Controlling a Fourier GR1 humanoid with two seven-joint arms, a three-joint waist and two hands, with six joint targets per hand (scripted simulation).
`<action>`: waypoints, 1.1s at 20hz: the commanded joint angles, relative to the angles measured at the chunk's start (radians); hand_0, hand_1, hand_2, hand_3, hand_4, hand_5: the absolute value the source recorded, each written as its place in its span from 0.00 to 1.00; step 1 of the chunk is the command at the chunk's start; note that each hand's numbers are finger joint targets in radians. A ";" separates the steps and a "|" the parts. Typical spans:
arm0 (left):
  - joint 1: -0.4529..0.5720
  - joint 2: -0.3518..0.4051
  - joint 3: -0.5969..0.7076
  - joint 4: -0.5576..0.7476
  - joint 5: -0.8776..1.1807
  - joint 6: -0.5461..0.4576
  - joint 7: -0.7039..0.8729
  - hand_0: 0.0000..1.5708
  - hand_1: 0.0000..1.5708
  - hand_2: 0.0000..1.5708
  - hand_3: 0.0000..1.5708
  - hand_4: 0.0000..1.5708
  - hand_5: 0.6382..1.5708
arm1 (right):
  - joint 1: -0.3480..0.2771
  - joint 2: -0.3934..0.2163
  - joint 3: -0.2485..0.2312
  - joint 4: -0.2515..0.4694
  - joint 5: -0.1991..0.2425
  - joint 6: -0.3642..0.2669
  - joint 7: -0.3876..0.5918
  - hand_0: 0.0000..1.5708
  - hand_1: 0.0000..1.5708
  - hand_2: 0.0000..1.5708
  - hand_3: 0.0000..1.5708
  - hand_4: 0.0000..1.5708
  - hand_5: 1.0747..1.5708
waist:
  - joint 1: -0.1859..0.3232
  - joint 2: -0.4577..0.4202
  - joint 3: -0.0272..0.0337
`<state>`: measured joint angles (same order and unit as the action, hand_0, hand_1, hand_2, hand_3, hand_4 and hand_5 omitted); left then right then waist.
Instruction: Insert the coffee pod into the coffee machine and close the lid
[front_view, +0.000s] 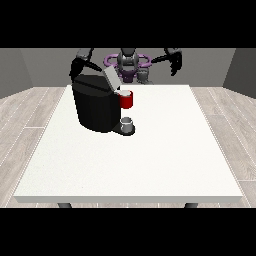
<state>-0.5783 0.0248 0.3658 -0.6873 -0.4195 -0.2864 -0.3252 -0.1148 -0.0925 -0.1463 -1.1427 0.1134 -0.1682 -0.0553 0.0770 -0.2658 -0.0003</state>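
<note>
A black coffee machine (95, 105) stands on the white table (130, 160) at the left, with its grey lid (111, 77) tilted up. A red pod holder (126, 99) juts from its front, and a small grey cup (127, 123) sits on the base below it. I cannot make out the coffee pod as a separate thing. The hand at the view's left (76, 67) hangs above and behind the machine's top. The hand at the view's right (175, 65) is raised beyond the table's far edge, holding nothing.
The robot's torso (128, 62) stands behind the table's far edge. A wooden floor surrounds the table, with grey walls at the back.
</note>
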 joint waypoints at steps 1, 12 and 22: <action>0.072 0.004 0.010 0.000 0.024 -0.026 0.008 0.00 0.00 0.00 0.00 0.27 1.00 | -0.059 0.024 0.027 -0.076 -0.052 0.071 0.015 0.00 0.00 0.00 0.00 0.00 1.00 | 0.024 -0.041 0.0001; 0.095 -0.024 -0.061 -0.171 0.154 -0.003 0.104 0.00 0.00 0.00 0.00 0.25 1.00 | -0.218 -0.109 0.039 -0.134 -0.052 0.207 0.039 0.00 0.00 0.00 0.00 0.05 1.00 | 0.059 0.037 0.0006; 0.189 -0.020 -0.158 -0.404 0.213 -0.003 0.145 0.00 0.00 0.00 0.00 0.22 1.00 | -0.378 -0.079 -0.058 -0.056 -0.152 0.156 0.153 0.00 0.00 0.00 0.00 0.05 1.00 | 0.104 0.156 0.0005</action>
<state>-0.3846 0.0031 0.2221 -1.0321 -0.2117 -0.3025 -0.1790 -0.4132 -0.1872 -0.1756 -1.2176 0.0014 0.0030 0.0692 0.1786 -0.1779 0.0004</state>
